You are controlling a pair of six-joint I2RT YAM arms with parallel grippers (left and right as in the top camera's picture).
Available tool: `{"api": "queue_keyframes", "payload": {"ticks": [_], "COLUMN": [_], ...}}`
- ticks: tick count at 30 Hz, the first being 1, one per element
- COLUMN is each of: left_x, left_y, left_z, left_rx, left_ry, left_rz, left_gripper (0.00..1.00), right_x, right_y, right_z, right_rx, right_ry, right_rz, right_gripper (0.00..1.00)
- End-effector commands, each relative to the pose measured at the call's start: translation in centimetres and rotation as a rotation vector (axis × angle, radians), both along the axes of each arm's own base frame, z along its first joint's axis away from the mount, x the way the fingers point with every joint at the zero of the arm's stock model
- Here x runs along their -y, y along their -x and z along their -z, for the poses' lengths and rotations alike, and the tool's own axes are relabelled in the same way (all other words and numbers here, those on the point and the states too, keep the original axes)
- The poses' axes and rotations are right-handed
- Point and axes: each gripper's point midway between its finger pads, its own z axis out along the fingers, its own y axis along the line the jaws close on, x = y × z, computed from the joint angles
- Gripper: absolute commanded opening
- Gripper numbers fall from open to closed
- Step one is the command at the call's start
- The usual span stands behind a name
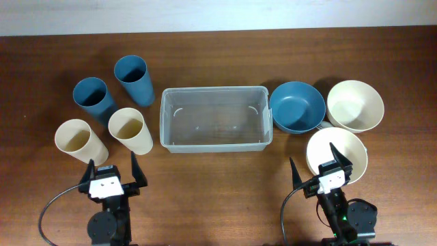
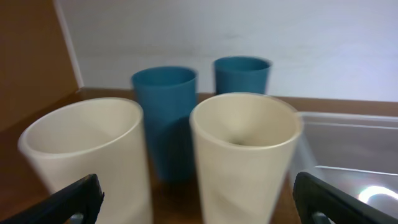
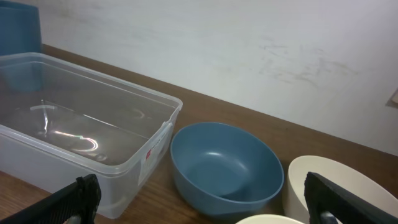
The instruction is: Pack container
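**Wood table (image 1: 218, 205), clear container (image 1: 215, 119) in the middle, both arms (image 1: 109, 220) (image 1: 343, 215) low at the near edge**

That container's glossy see-through plastic: rectangular, rounded corners, rimmed. Arms point straight across the table. Over on its side the left gripper (image 1: 112, 165) faces the cups, jaws wide, holding nothing. Same deal for the right gripper (image 1: 313, 160), wide and empty, one finger over the near cream bowl (image 1: 345, 143). Round, smooth blue bowl (image 1: 296, 106) sits just beside the container's right end, far cream bowl (image 1: 354, 104) next to it. Left of the container: two blue cups (image 1: 93, 97) (image 1: 133, 78) and two cream cups (image 1: 80, 140) (image 1: 128, 128), upright, tapered.
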Motion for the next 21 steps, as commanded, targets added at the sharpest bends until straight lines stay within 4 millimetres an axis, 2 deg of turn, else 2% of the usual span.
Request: {"api": "queue_keyframes", "payload": {"ticks": [1,3,5,13,17,21], "left_x": [2.5,3.9,4.4,4.5,5.1,6.2], "left_y": [-0.3,-0.1,0.2,1.7,-0.2,-2.1], "left_z": [-0.6,-1.9,-3.3,-10.3,-11.7,-12.1], "left_rx": [0.023,0.046,0.065,0.032,-0.128,-0.238], "left_ry": [-0.011,-0.012,-0.015,-0.01,0.023,0.056], "left_rz": [0.149,0.23,0.258,0.258,0.301,0.368], "left_gripper": [0.99,1.0,1.0,1.0,1.0,1.0], "right_x": [-0.3,-0.3,-0.3,-0.3,-0.3,-0.3], "right_y": [0.1,0.1,0.1,0.1,0.1,0.1], "right_z": [0.3,0.3,0.3,0.3,0.3,0.3], "right_rx": [-0.008,-0.008,-0.008,-0.008,-0.008,-0.008], "right_ry": [0.003,0.003,0.003,0.003,0.003,0.003], "right_rz": [-0.013,-0.013,-0.013,-0.013,-0.013,-0.013], "right_gripper": [0.99,0.99,0.99,0.99,0.99,0.99]}}
